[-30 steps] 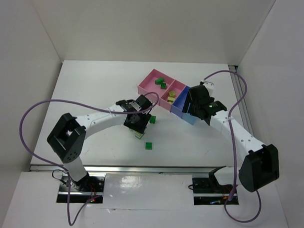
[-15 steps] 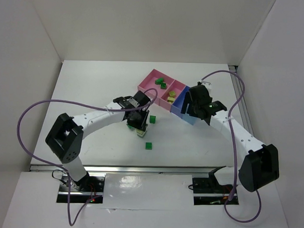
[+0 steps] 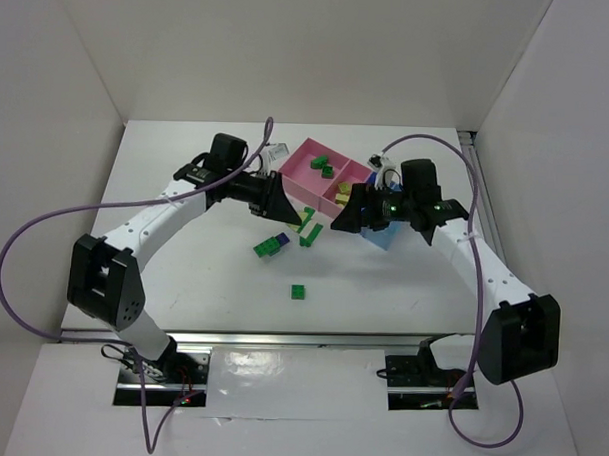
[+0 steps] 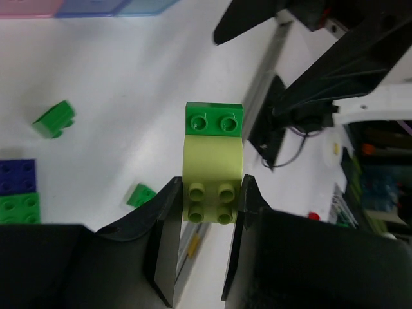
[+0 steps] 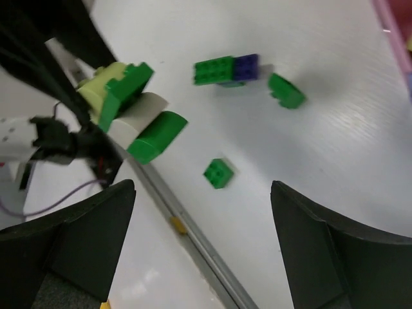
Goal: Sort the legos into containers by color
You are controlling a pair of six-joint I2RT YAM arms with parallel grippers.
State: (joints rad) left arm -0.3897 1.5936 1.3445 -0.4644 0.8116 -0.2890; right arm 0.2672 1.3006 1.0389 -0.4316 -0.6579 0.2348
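Holding pale-yellow-and-green lego stack (image 4: 212, 161) in clamped left gripper (image 4: 209, 193); right gripper (image 5: 201, 187) apart, empty; next likely: splitting stack by colour.

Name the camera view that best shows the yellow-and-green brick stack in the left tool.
Left wrist: the stack sits in the centre, studs clear. Right wrist shows it blurred, side-on; top external shows a tiny speck.

no readable text, labels or numbers anywhere

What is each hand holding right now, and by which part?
Left hand pinches the pale yellow brick by its near end's sides; a green brick is stuck on its far end. Right hand is open, empty.
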